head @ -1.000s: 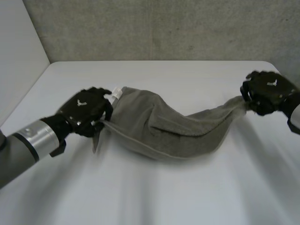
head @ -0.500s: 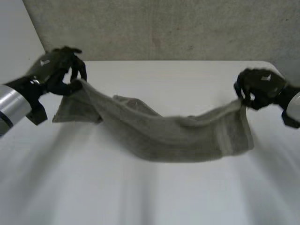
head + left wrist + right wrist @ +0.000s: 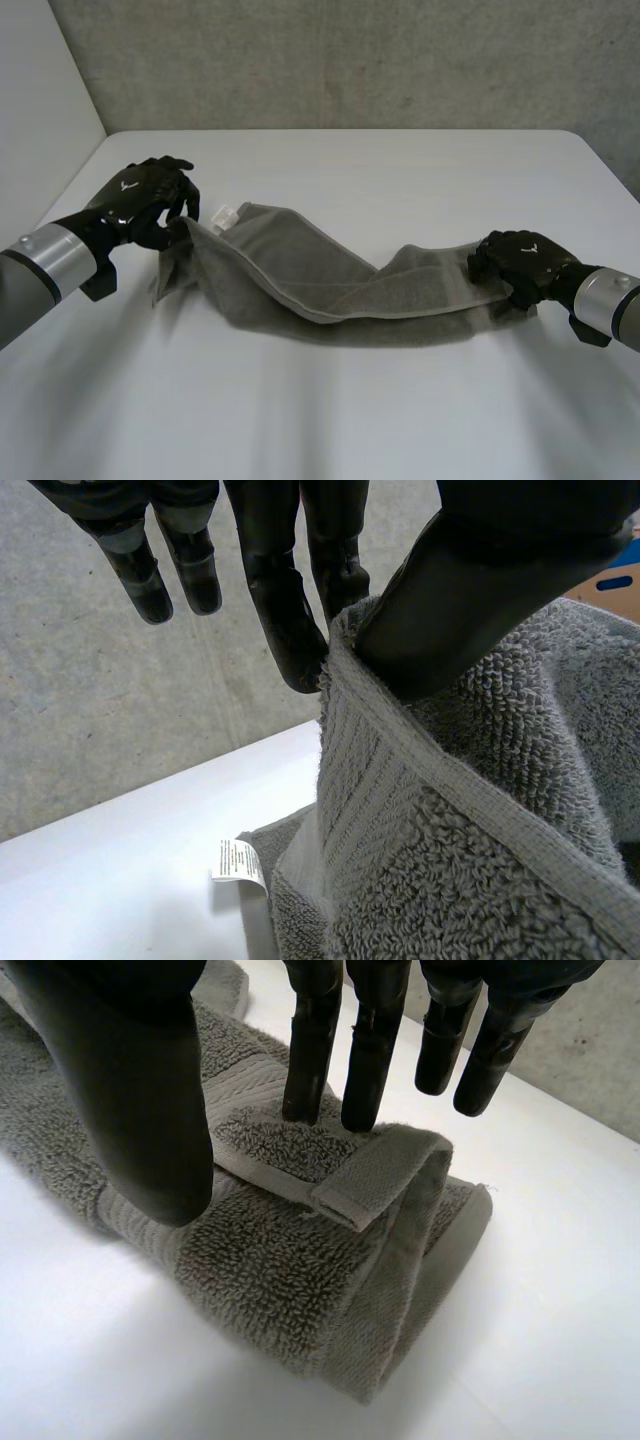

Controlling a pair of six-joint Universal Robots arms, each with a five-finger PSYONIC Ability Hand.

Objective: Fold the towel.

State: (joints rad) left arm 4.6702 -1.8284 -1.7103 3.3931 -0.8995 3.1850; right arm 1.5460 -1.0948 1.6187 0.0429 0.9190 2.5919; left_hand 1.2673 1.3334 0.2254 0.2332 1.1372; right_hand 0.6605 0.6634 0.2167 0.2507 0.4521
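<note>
– What is the towel point(image 3: 330, 285) like?
– Grey terry with a ribbed border, bunched lengthwise into a long rumpled band.
– And where?
– Across the middle of the desk point(image 3: 400, 170). Its left end is raised off the desk, and its right end lies doubled over on it. A white label point(image 3: 228, 214) sticks out near the left end.

White table point(image 3: 400, 170), grey wall point(image 3: 330, 60) along its 12 o'clock edge, pale wall point(image 3: 30, 100) at 9 o'clock (the two meet in a corner)
</note>
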